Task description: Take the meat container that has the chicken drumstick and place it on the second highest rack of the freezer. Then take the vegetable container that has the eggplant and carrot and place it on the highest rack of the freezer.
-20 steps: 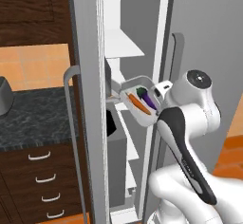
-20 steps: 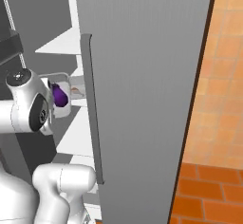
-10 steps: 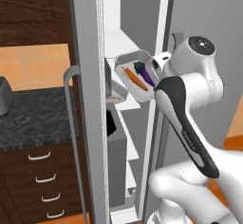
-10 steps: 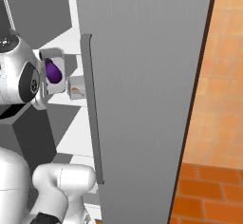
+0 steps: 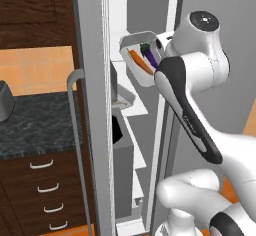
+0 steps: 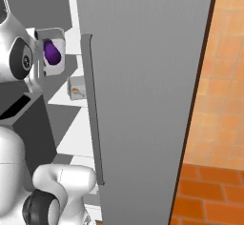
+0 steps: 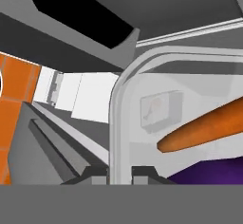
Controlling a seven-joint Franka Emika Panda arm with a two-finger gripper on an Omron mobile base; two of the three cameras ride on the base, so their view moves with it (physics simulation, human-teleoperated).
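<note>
My gripper (image 7: 121, 172) is shut on the rim of the clear vegetable container (image 5: 131, 47), held tilted high inside the open freezer (image 5: 137, 10). The bright orange carrot (image 5: 139, 62) and the dark purple eggplant (image 5: 150, 56) lie in it. Close up, the carrot (image 7: 204, 126) and eggplant (image 7: 213, 174) rest against the container wall (image 7: 116, 123). The eggplant (image 6: 52, 52) also shows past the arm. Below, the meat container (image 5: 124, 98) with the chicken drumstick (image 6: 76, 91) sits on a white freezer shelf (image 6: 71, 100).
The freezer door (image 5: 92, 105) stands open edge-on, with its long handle (image 5: 75, 140). A wide grey door (image 6: 147, 76) closes off the right. A dark stone counter (image 5: 35, 130) with drawers lies left. A dark grey bin (image 5: 125, 160) stands low in the freezer.
The arm has lifted the vegetable container upward inside the freezer, from about the meat container's shelf level to well above it. The gripper stays shut on the rim.
</note>
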